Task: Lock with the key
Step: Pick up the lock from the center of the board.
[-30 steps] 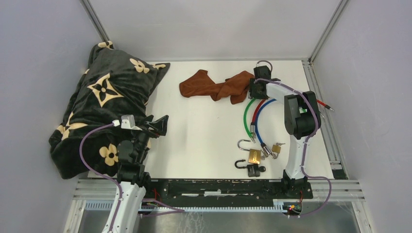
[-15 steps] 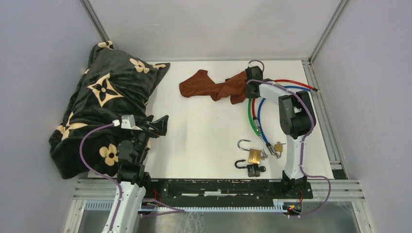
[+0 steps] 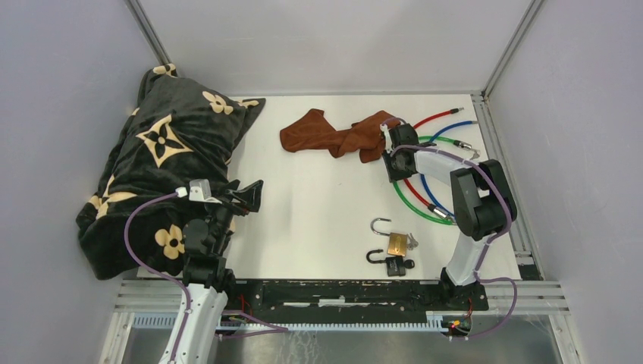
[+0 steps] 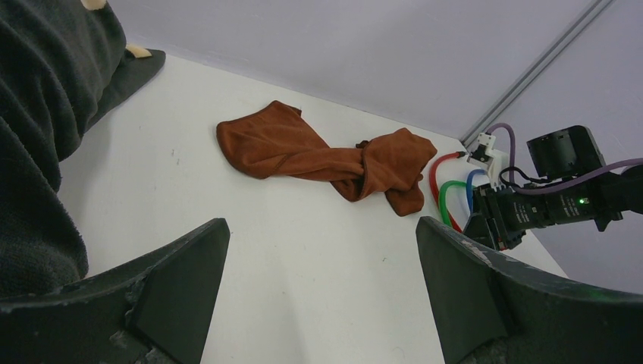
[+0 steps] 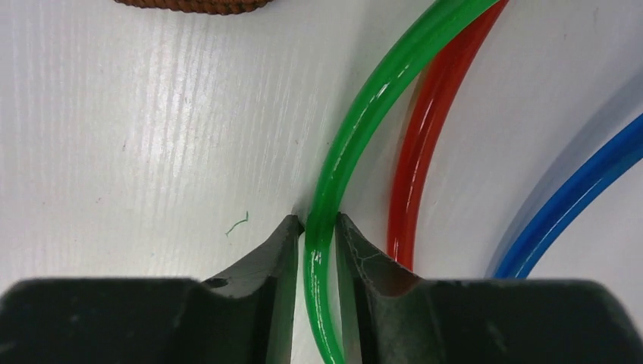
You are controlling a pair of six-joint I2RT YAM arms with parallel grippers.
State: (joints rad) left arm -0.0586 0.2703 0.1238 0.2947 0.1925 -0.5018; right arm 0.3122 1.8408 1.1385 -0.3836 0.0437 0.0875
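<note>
While the left gripper [image 4: 320, 227] hangs with jaws spread wide, the right gripper [image 5: 318, 221] pinches the green cable [image 5: 379, 83] at the table's [image 3: 318, 205] far right. Brass padlock [image 3: 396, 243], shackle open, lies near the front edge, with the key [image 3: 412, 241] just beside it.

Bright, even light is falling from above, casting only soft shadows. In the right wrist view glare is streaking the green cable [image 5: 356, 129] and the white table [image 5: 152, 152].

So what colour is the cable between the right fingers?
Green cable; clearest in right wrist view.
</note>
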